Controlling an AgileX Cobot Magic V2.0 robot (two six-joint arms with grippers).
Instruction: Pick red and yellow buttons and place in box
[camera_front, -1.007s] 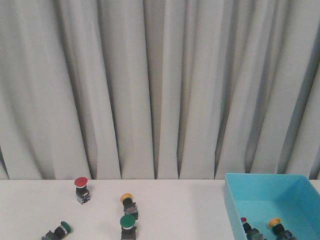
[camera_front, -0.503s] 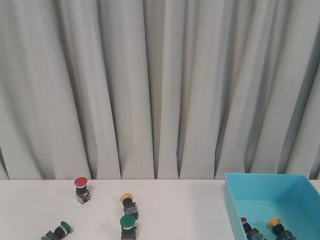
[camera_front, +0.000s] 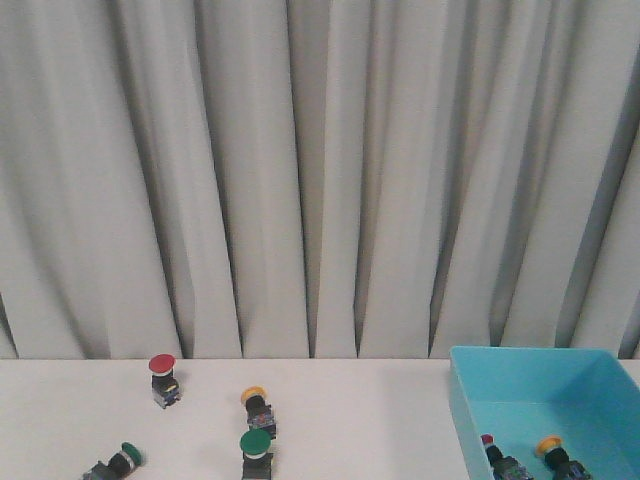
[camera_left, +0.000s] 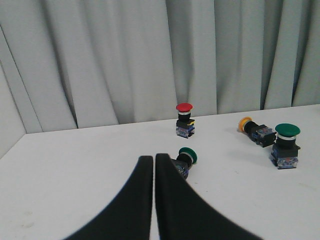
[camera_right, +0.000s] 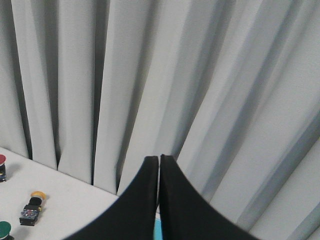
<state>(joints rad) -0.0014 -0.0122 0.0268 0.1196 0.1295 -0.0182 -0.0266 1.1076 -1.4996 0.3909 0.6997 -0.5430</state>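
Note:
A red button (camera_front: 162, 378) stands upright on the white table at the back left, also in the left wrist view (camera_left: 184, 120). A yellow button (camera_front: 257, 409) (camera_left: 254, 131) (camera_right: 32, 207) lies on its side right of it. The light-blue box (camera_front: 465, 405) sits at the right and holds one red button (camera_front: 497, 455) and one yellow button (camera_front: 556, 456). My left gripper (camera_left: 153, 158) is shut and empty, well above the table short of the buttons. My right gripper (camera_right: 159, 158) is shut and empty, raised before the curtain; a sliver of the box (camera_right: 157, 231) shows beneath it.
Two green-capped buttons are on the table: one upright (camera_front: 255, 452) (camera_left: 286, 145), one on its side (camera_front: 118, 463) (camera_left: 184, 159) just beyond my left fingertips. A grey curtain (camera_front: 320, 170) closes off the back of the table.

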